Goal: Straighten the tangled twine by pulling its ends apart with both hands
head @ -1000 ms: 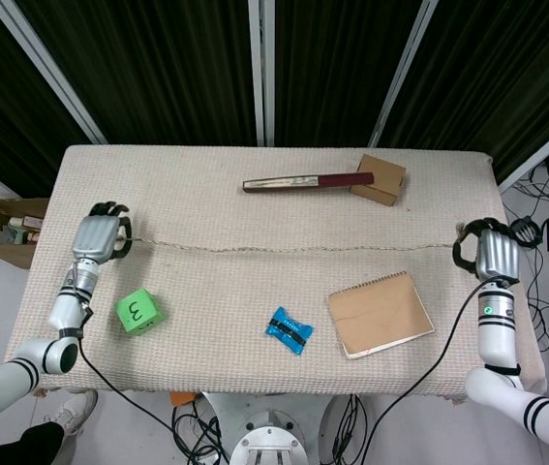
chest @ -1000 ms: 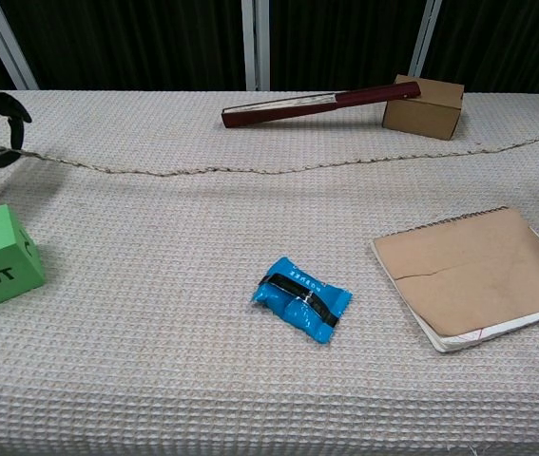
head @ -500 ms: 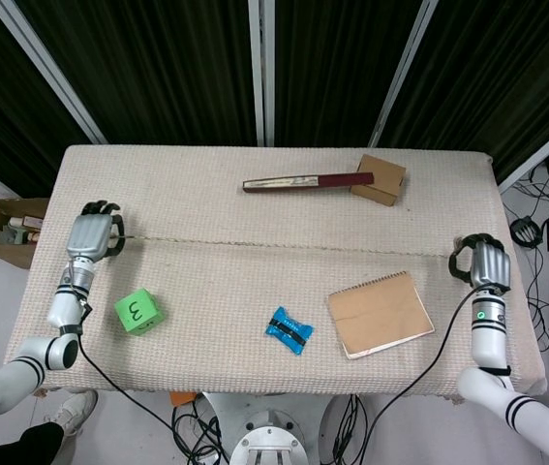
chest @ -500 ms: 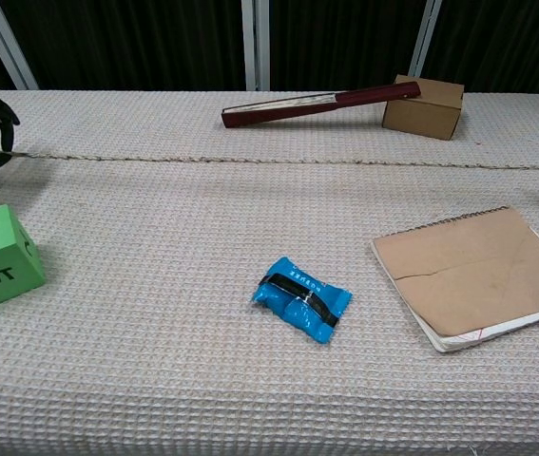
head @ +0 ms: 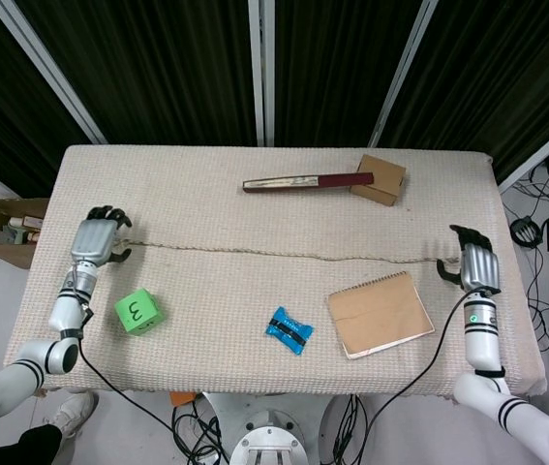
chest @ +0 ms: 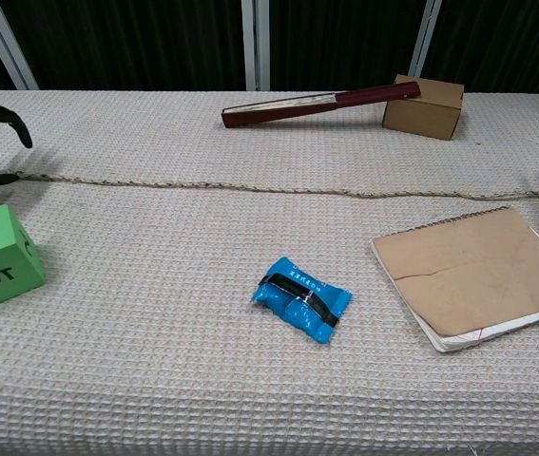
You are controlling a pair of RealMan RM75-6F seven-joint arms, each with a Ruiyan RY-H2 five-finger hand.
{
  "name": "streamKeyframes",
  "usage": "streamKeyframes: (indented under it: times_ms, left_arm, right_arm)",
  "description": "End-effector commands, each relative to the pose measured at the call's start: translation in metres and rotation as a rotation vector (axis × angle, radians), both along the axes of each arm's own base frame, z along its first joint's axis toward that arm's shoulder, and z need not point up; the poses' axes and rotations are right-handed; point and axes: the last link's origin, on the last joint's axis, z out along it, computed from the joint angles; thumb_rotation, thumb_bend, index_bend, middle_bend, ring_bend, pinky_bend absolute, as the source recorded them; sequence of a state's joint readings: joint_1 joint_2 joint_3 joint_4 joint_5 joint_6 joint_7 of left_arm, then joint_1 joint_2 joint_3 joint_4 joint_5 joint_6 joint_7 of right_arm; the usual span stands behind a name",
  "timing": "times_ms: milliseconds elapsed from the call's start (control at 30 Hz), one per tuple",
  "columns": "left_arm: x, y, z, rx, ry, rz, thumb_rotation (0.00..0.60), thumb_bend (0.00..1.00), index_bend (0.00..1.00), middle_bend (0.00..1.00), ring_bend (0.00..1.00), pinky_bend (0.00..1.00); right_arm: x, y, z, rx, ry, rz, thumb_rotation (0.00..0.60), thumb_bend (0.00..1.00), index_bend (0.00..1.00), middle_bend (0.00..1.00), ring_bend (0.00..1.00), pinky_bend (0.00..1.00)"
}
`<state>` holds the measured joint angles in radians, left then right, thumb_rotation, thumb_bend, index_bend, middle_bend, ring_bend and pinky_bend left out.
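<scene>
Now the left robot hand [head: 98, 236] is resting at the left edge of the bench [head: 274, 320] with fingers spread, released, and the right robot hand [head: 475, 264] is likewise opening at the right edge. The twine [head: 284, 254] is lying nearly straight across the bench between them, passing just beyond the notebook [head: 381, 313]. I reckon a fingertip could be catching a strand on withdrawal, dragging the line crooked toward the green cube [head: 138, 311].

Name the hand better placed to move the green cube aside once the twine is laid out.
Left. The left hand sits just above the green cube at the twine's left end; the right hand is across the table.
</scene>
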<state>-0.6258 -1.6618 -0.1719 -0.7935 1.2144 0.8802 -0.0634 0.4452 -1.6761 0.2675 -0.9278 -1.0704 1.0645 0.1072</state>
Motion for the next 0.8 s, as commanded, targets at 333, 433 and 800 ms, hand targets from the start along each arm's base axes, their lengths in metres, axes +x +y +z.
streamKeyframes:
  times_ms: [333,433,800]
  left_arm:
    - [-0.001,-0.084,0.103,0.207,-0.14,-0.095,0.6,0.19,0.31,0.19,0.1,0.12]
    - [-0.007,-0.116,0.125,0.257,-0.143,-0.081,0.6,0.19,0.31,0.19,0.1,0.12]
    - [-0.017,-0.226,0.147,0.283,-0.036,0.029,0.6,0.18,0.31,0.19,0.1,0.12]
  right_arm:
    - [0.021,0.073,0.115,0.019,0.15,0.152,0.6,0.27,0.1,0.11,0.01,0.09]
    - [0.026,0.096,0.134,0.018,0.158,0.156,0.6,0.28,0.09,0.11,0.01,0.08]
    - [0.03,0.143,0.148,0.023,0.127,0.183,0.6,0.32,0.09,0.1,0.0,0.07]
